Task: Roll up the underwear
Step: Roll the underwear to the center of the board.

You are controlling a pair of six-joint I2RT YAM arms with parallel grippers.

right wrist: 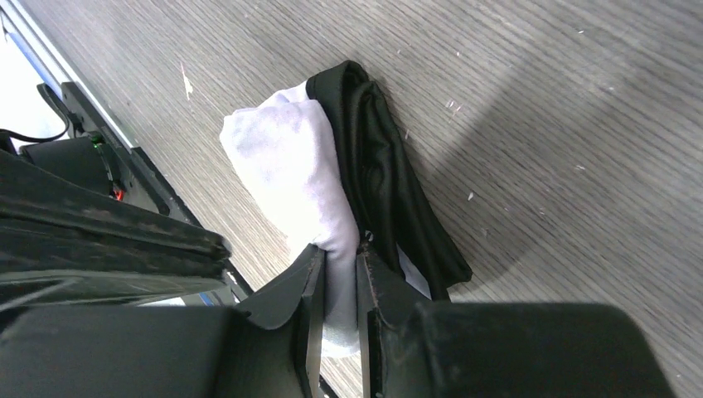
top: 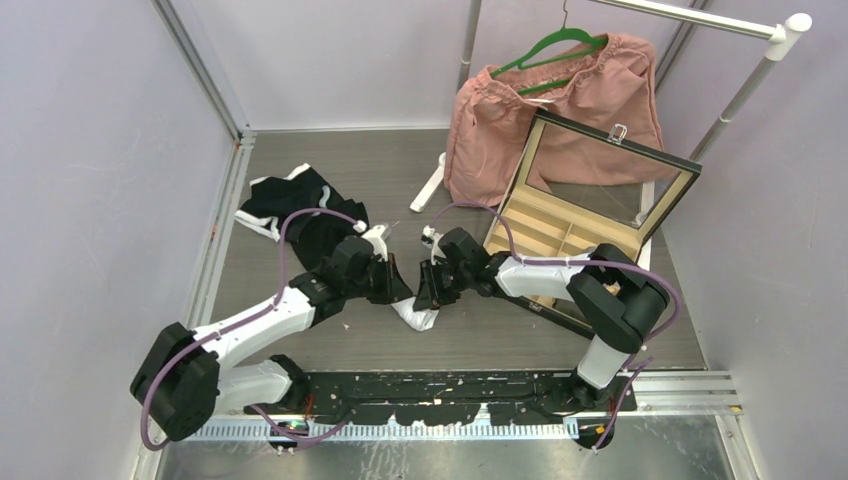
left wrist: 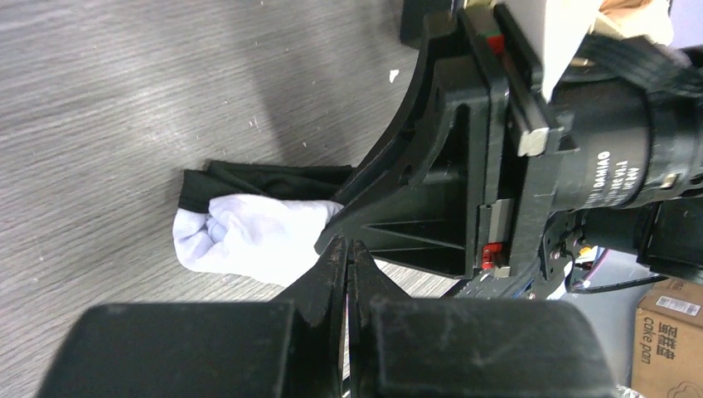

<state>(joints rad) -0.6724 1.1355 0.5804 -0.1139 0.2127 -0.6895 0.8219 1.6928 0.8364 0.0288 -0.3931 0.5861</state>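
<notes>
Table (top: 480, 345) of grey wood grain runs under both arms. Pink garment (top: 500, 120) hangs well beyond the right gripper (right wrist: 340, 253), and an open compartment box (top: 590, 205) sits off to that gripper's right. Black briefs (top: 290, 205) lie heaped beyond the left gripper (left wrist: 346, 247). White underwear (right wrist: 286, 157), rolled up with its black band alongside, sits right between the two grippers. Right gripper's jaws are nearly closed, pinching the white cloth; left gripper's jaws are pressed tight together at the roll's edge.
</notes>
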